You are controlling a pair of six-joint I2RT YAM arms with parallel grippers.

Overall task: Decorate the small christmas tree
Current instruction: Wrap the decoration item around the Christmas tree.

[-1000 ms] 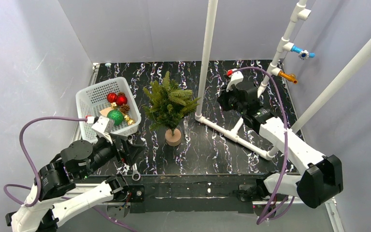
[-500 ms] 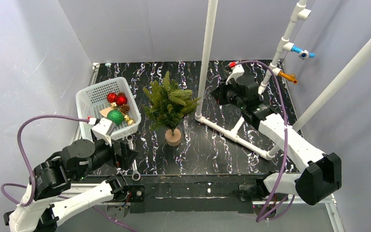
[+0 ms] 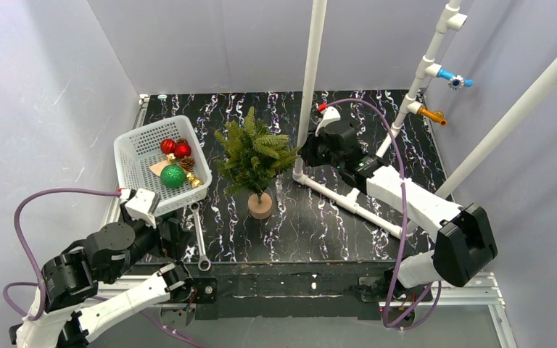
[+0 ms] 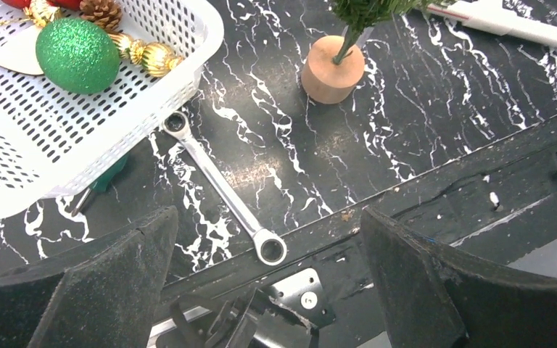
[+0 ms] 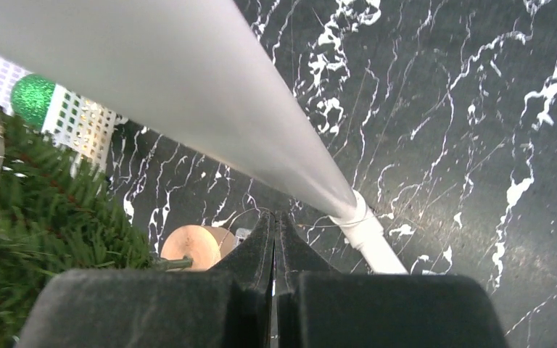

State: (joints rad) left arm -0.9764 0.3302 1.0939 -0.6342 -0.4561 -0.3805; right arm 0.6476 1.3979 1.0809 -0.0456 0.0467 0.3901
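The black, white-veined tabletop (image 3: 319,225) carries everything. A white pipe frame (image 3: 310,80) rises from it right of centre, with its base pipe running diagonally toward the near right. A blue fitting (image 3: 451,78) and an orange fitting (image 3: 432,114) sit on the frame's slanted pipe at the far right.

The right arm reaches in from the near right corner. The right fingers (image 5: 254,261) are pressed together with nothing visible between them. They hang just beside the foot of the upright pipe, close to the tree's right-hand branches. The left arm is folded low at the near left. The left fingers (image 4: 116,275) are spread wide and empty above the tabletop's near edge.

A white perforated basket (image 3: 136,154) lies on the left of the tabletop. The small christmas tree (image 3: 255,156) stands upright just right of the basket and left of the upright pipe, near the middle of the tabletop. Its round wooden base (image 4: 332,69) rests on the surface, and no ornament shows on its branches from above.

A silver wrench (image 4: 221,188) lies flat beside the basket's near corner, pointing toward the near edge. Inside the basket sit a green glitter ball (image 4: 77,55), two red balls (image 3: 175,148), a pine cone (image 3: 187,164) and a gold ornament (image 4: 149,56).
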